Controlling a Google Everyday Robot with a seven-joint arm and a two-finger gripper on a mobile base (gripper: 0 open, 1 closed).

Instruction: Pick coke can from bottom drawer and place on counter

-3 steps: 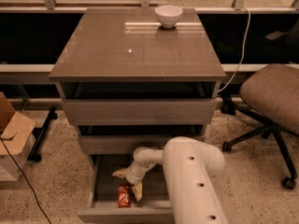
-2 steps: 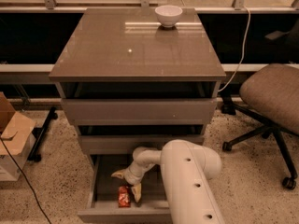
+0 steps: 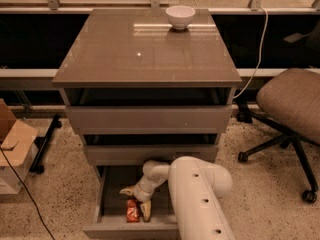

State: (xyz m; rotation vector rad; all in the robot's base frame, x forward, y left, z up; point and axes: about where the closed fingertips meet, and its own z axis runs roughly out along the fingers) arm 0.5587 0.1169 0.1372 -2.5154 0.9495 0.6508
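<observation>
Red coke can (image 3: 132, 210) lies flat near the front of the open bottom drawer (image 3: 107, 204). Inside the drawer, the gripper (image 3: 135, 203) is spread wide around the can, ready to squeeze it. The worktop (image 3: 125, 54) waits high above the drawer.

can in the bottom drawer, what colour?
Red-orange with pale marks, camera view. The coke can lies in the bottom drawer, gripper just beside it.

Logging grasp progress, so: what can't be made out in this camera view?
Camera view, gripper inside the bottom drawer, open beside the coke can: contact with it too small to tell.
Drawer's right half: hidden by the arm.
Drawer's front face: cut off by the bottom edge.
</observation>
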